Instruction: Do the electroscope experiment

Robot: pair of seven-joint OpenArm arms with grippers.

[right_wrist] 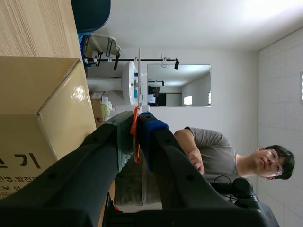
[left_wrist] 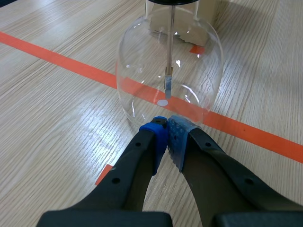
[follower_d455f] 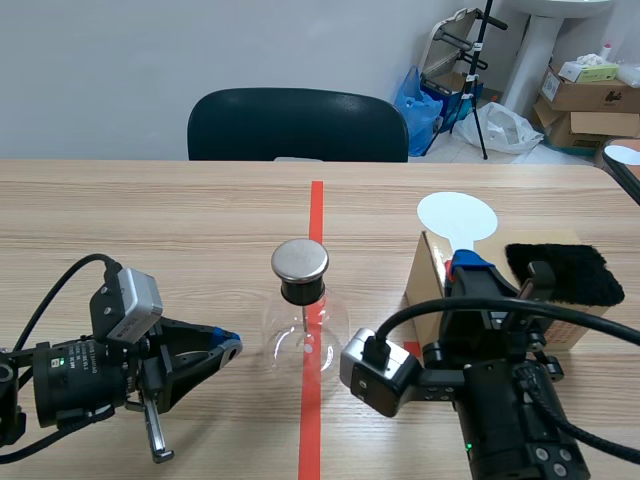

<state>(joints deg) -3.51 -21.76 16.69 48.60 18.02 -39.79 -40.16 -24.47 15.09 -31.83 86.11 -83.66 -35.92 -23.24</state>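
Note:
The electroscope [follower_d455f: 300, 310], a clear glass flask with a round metal cap, stands on the red tape line mid-table. In the left wrist view its rod and foil hang inside the glass [left_wrist: 168, 71]. My left gripper [follower_d455f: 228, 343] lies low at the flask's left side, shut on nothing, with its blue pads [left_wrist: 168, 125] meeting right at the glass base. My right gripper [follower_d455f: 465, 263] points about level beside the cardboard box, shut on the handle of a white round paddle [follower_d455f: 457, 217]. In the right wrist view the paddle's orange handle [right_wrist: 135, 124] is pinched between the fingers.
A cardboard box [follower_d455f: 428, 285] stands right of the flask with a black fuzzy cloth [follower_d455f: 560, 273] on it. A dark chair [follower_d455f: 297, 125] is at the far edge. Another white disc [follower_d455f: 625, 153] lies at the far right. A person [right_wrist: 222, 151] appears in the right wrist view.

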